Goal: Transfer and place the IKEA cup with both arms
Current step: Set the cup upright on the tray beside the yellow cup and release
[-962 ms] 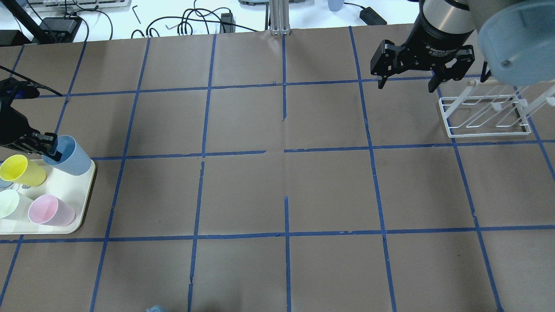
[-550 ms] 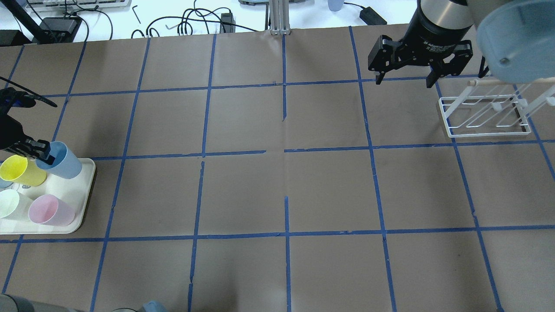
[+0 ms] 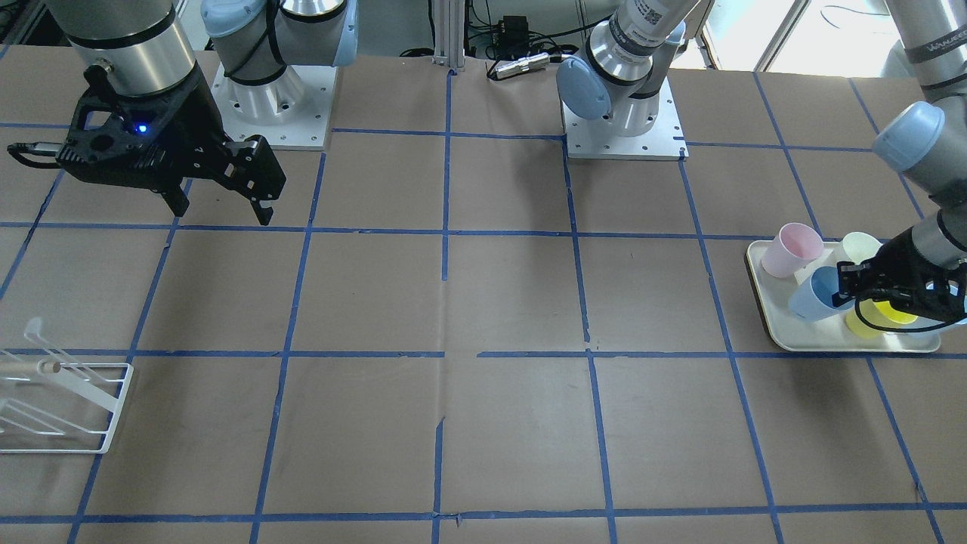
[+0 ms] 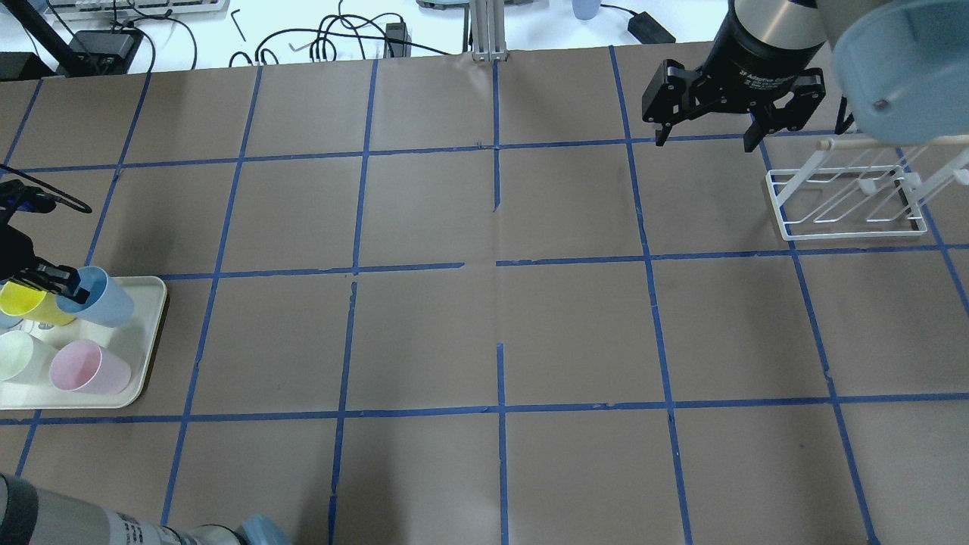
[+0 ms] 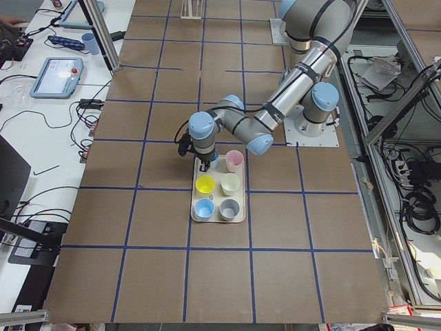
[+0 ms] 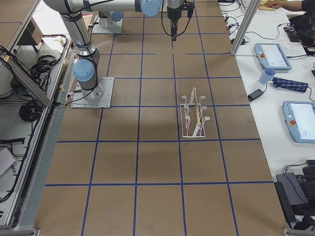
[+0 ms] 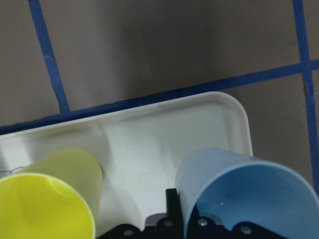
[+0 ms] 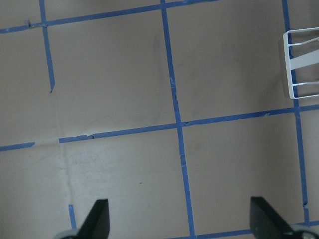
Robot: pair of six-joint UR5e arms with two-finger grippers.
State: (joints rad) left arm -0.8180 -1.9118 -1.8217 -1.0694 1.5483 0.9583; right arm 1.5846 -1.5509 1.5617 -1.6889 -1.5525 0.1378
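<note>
My left gripper [image 4: 66,281] is shut on the rim of a light blue IKEA cup [image 4: 97,297], one finger inside it. The cup is tilted low over the back corner of the white tray [image 4: 148,342]. I cannot tell if its base touches the tray. The cup [image 3: 817,296] and left gripper [image 3: 852,287] also show in the front view, and the cup [image 7: 249,194] in the left wrist view. A second blue cup [image 5: 204,207] stands on the tray. My right gripper [image 4: 708,138] is open and empty above the far right of the table.
The tray also holds a yellow cup [image 4: 26,303], a pink cup [image 4: 87,367], a pale cup [image 4: 14,356] and a grey cup [image 5: 229,207]. A white wire rack [image 4: 848,198] stands at the back right, beside the right gripper. Cables lie beyond the table's far edge.
The left gripper has moved nearer and to the left with the blue cup, which now looks smaller and lower over the tray. The right gripper has shifted slightly towards the far edge.
</note>
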